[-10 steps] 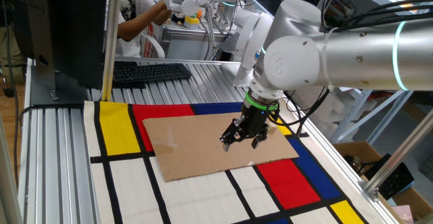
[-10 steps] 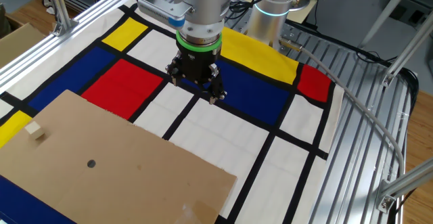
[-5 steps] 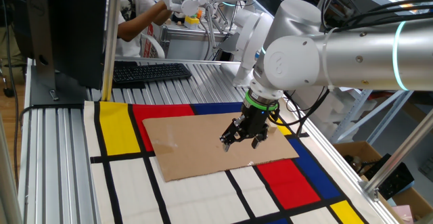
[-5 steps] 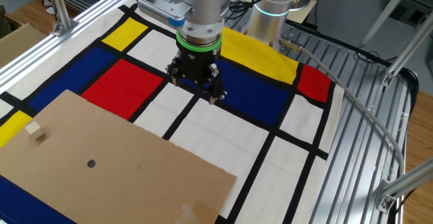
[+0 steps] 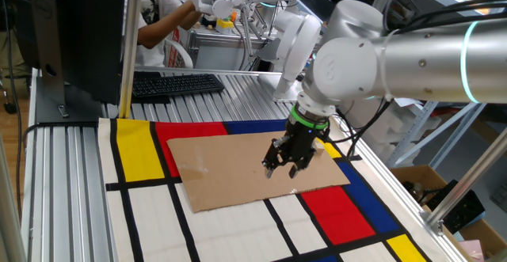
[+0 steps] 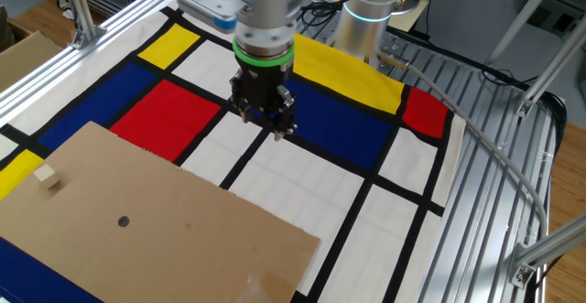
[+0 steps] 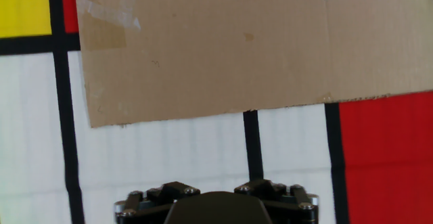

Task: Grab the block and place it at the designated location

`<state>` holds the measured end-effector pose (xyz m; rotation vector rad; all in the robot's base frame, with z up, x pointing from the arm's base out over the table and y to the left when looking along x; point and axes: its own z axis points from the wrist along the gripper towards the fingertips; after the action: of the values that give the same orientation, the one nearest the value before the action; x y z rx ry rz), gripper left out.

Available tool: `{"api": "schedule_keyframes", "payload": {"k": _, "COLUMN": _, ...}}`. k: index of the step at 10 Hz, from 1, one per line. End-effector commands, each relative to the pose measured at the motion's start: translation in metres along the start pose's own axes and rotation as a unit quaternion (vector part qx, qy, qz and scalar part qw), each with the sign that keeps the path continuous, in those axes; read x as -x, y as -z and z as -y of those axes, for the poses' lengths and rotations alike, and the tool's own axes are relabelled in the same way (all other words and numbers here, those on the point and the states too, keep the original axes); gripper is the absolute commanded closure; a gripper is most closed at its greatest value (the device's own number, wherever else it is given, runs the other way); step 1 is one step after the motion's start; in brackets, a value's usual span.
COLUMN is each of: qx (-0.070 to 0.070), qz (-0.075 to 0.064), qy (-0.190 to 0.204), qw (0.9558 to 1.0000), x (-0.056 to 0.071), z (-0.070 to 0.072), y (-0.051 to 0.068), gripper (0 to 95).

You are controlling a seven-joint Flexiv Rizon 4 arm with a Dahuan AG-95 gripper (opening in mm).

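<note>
On flat brown cardboard [image 6: 183,221] — tiny tan cube block [image 6: 48,178] | claw [image 6: 267,120] — parted, empty

The claw [image 5: 283,167] points down beside the brown cardboard sheet [image 5: 238,169] lying on the coloured mat [image 5: 142,147]

Since a second ago: gripper [image 6: 268,123] rolled about its downward axis, fingers closer together, wrist and forearm swung slightly; still hovering over the mat [image 6: 302,179].
</note>
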<state>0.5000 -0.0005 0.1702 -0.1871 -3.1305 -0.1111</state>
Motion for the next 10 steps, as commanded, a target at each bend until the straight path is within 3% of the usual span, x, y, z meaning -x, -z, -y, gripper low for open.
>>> {"api": "schedule_keyframes", "payload": {"k": 1, "qx": -0.003, "qz": 0.002, "qy": -0.036, "qw": 0.9993, "x": -0.0006, "z": 0.0003, "y": 0.0, "gripper": 95.0}}
{"api": "schedule_keyframes", "payload": {"k": 6, "qx": -0.031, "qz": 0.009, "qy": -0.086, "qw": 0.9958, "x": -0.002, "z": 0.0021, "y": 0.001, "gripper": 95.0}}
{"api": "schedule_keyframes", "payload": {"k": 10, "qx": -0.039, "qz": 0.011, "qy": -0.114, "qw": 0.9926, "x": -0.0028, "z": 0.0034, "y": 0.0006, "gripper": 95.0}}
